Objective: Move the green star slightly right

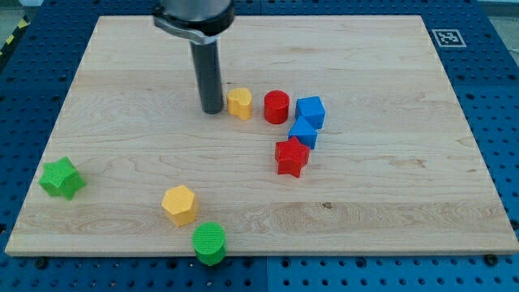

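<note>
Spanning nearly the whole view, the wooden board (268, 203) lies on a blue pegboard table (495, 122), and above it my arm is cut off by the view's top, so only its lower end and the dark rod show; there is no pincer on it to spread or press. My tip (212, 110) rests just left of the small yellow block (240, 104), touching it or nearly so, I cannot tell which. Right of that sit a red cylinder (276, 106), a blue cube, a blue triangular block and a red star (292, 156), bunched close together. The green star (62, 178) lies far off at the view's left edge of the board, well apart from my tip. It looks light, rigid and likely to slide easily on smooth wood; I judge a push on its left side, centred, would keep it from spinning, though little board remains there. A yellow hexagonal block (179, 204) and a green cylinder (210, 242) sit near the bottom edge, the cylinder overhanging it.
</note>
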You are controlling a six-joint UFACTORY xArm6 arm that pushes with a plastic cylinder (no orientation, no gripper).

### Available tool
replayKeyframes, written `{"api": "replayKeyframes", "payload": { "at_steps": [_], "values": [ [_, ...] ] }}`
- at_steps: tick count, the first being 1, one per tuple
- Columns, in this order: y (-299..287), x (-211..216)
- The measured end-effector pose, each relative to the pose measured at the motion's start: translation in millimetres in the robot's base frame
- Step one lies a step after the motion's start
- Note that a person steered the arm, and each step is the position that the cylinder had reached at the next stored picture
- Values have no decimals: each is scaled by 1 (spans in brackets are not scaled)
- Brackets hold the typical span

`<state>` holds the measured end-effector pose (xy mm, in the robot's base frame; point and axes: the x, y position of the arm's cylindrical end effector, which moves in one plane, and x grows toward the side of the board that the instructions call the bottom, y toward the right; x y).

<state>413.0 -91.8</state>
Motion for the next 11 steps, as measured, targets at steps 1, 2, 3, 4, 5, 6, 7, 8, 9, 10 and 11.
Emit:
{"api": "replayKeyframes", "payload": {
  "at_steps": [1, 2, 3, 4, 5, 6, 7, 8, 9, 10, 11],
  "values": [
    [-37, 0],
    [-38, 0],
    [-38, 0],
    [-38, 14],
    [-38, 18],
    [-38, 18],
    [-36, 33],
    [-36, 34],
    [-36, 38],
    [-36, 48],
    [-38, 46]
  ]
}}
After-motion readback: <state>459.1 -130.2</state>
